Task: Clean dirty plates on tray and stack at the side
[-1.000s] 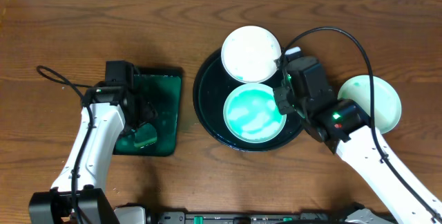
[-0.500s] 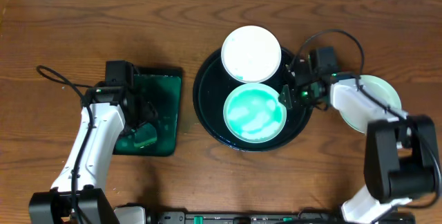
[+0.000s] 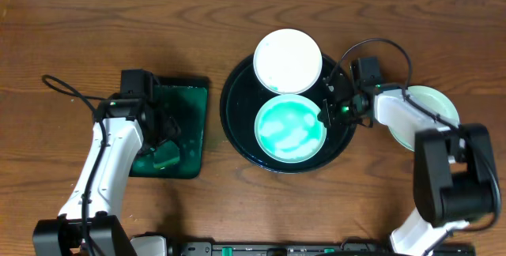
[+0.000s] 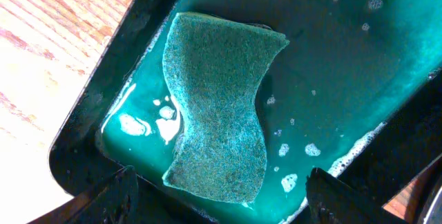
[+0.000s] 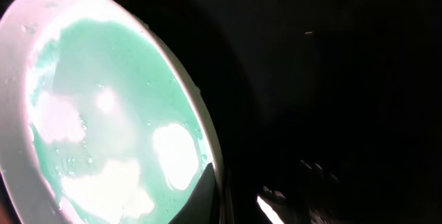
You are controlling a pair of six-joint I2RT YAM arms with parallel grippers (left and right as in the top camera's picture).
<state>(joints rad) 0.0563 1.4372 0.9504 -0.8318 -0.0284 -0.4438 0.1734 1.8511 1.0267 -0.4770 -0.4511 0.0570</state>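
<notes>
The black tray holds two plates. A nearly clean white plate lies at its far side, and a teal-smeared plate lies at its near side. A third, pale-green plate lies on the bare wood at the right. My right gripper is low at the smeared plate's right rim. In the right wrist view its fingers are apart and straddle that rim, one on the smeared plate and one over the tray. My left gripper is open over a green sponge.
The sponge lies in teal liquid in a small rectangular dark-green tray at the left; its rim shows in the left wrist view. A black cable loops on the wood left of it. The right arm's cable arcs above the third plate.
My right arm has folded down and back toward the right, and its wrist has dropped low at the smeared plate's right rim. The left arm and the plates have not moved.
</notes>
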